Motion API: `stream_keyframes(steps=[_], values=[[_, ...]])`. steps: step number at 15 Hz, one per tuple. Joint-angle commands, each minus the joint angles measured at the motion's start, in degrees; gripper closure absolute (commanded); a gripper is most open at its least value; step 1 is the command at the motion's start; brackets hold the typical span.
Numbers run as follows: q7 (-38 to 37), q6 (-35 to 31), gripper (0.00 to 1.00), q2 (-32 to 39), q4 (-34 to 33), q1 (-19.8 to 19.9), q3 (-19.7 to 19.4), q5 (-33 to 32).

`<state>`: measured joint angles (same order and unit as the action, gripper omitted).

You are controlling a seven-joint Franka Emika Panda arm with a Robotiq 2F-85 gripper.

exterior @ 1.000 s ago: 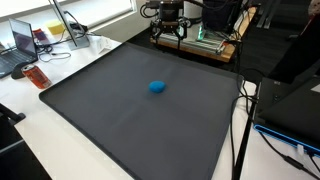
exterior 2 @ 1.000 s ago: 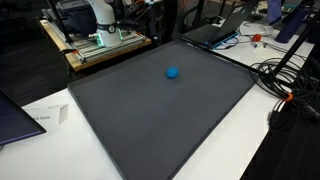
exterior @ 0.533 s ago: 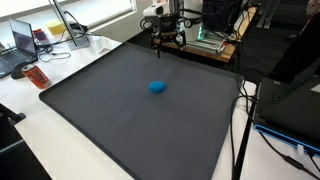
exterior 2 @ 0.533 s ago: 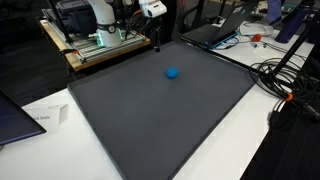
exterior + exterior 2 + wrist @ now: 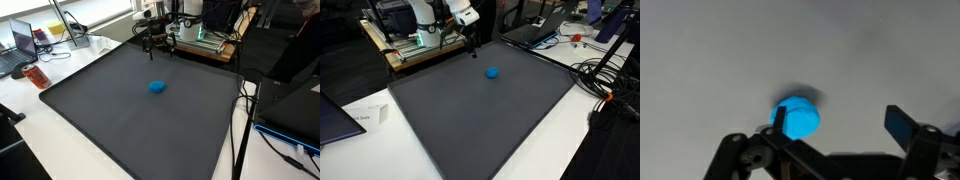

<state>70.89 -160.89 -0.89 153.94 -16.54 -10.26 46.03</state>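
arm: gripper (image 5: 154,41) has swung out over mat (image 5: 110,120) far edge, nearer the ball | jaws: wide open, empty | blue ball (image 5: 157,87) mid-mat, unmoved, untouched | reach stage only

A dark mat (image 5: 120,125) covers most of a white table (image 5: 35,140). In an exterior view, an open laptop (image 5: 22,40) stands well off the mat's picture-left corner. A yellow item (image 5: 56,33) lies near the laptop. A red-orange can (image 5: 37,76) lies just beside that same mat edge. Black cables (image 5: 240,135) run along the opposite edge. A wooden bench (image 5: 215,48) stands behind the mat's far edge in both exterior views. In an exterior view, a white card (image 5: 370,115) sits just off the mat's near-left edge. A dark laptop (image 5: 532,33) lies past the far corner, and tangled cables (image 5: 605,80) lie off the right edge.
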Motion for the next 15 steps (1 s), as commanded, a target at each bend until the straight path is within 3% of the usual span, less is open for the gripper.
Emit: stream_keyframes(steps=[1, 7, 8, 15], values=[[7.7, 4.1, 0.0, 3.3, -3.8, 1.7, -1.9, 3.9], [5.6, 13.9, 0.0, 7.6, -11.0, 5.1, -5.1, -2.8], [4.1, 15.9, 0.0, 8.1, -12.6, 11.3, 0.1, -4.1], [-10.0, 25.0, 0.0, 14.6, -23.9, 20.0, 3.5, -12.1]])
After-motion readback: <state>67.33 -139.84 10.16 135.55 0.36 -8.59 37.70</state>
